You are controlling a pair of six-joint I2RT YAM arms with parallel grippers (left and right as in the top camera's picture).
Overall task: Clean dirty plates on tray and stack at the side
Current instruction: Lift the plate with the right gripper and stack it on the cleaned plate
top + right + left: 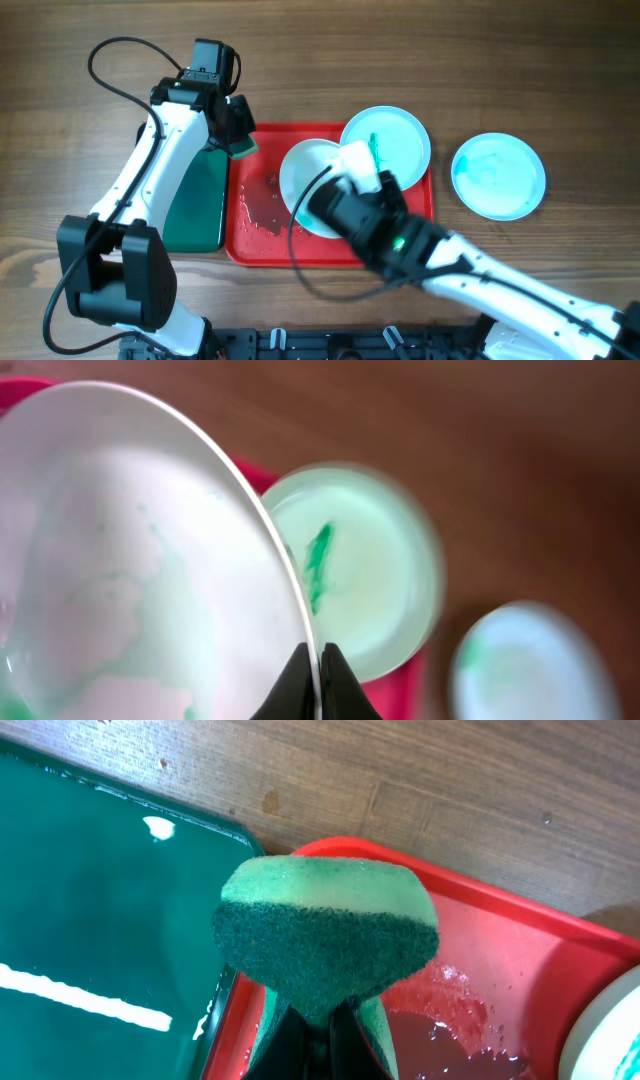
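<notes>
One held plate (298, 172), tilted over tray (262, 240) centre, rim clamped in right fingers (292, 690). Sponge (325, 935), clamped in left fingers (300, 1050), hangs at tray's far-left corner; held plate lies right & nearer. 2nd plate (395, 135) on tray, far-right; 3rd plate (498, 175) on desk (560, 80).

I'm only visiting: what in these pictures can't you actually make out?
Overhead: the right arm covers part of the held plate and the tray beneath it.
Left wrist: the left gripper hides part of the sponge; a plate rim is cut off by the bottom-right corner.
Right wrist: the middle plate and the far plate are blurred; the bottom edge also cuts the far plate, so its marks are unreadable.
</notes>
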